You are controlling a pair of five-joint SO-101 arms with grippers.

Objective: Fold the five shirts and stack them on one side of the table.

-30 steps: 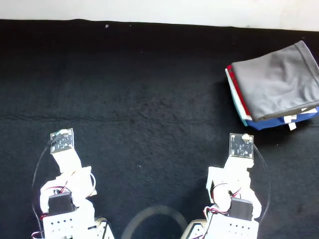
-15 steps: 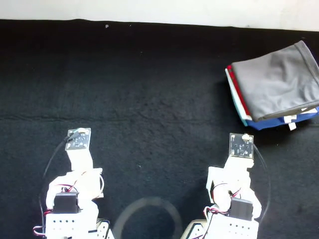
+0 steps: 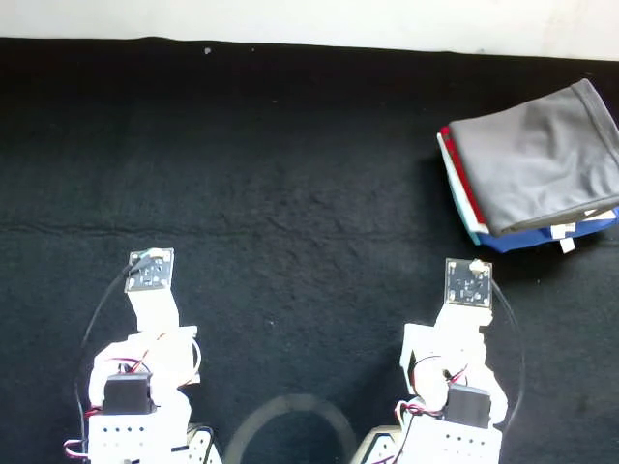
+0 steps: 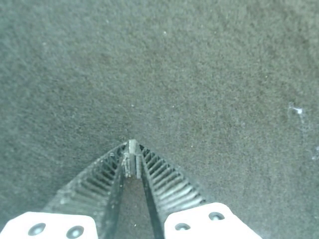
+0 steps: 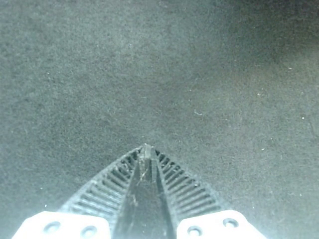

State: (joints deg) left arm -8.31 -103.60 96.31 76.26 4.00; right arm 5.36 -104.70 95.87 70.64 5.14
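A stack of folded shirts (image 3: 532, 169) lies at the table's far right, a grey one on top with red, white, teal and blue edges showing under it. Both arms are drawn back at the near edge, only the left one far from the stack. My left gripper (image 4: 131, 147) is shut with nothing in it, its tips meeting over bare black cloth. My right gripper (image 5: 146, 149) is also shut and holds nothing. In the high view the left arm (image 3: 150, 290) sits near left and the right arm (image 3: 467, 300) near right.
A black cloth (image 3: 290, 164) covers the table, with a white wall strip along the far edge. A faint ring shape (image 3: 290, 425) shows on the cloth between the arm bases.
The left arm swung a little to the right, then settled. The right arm and the shirt stack stayed still.
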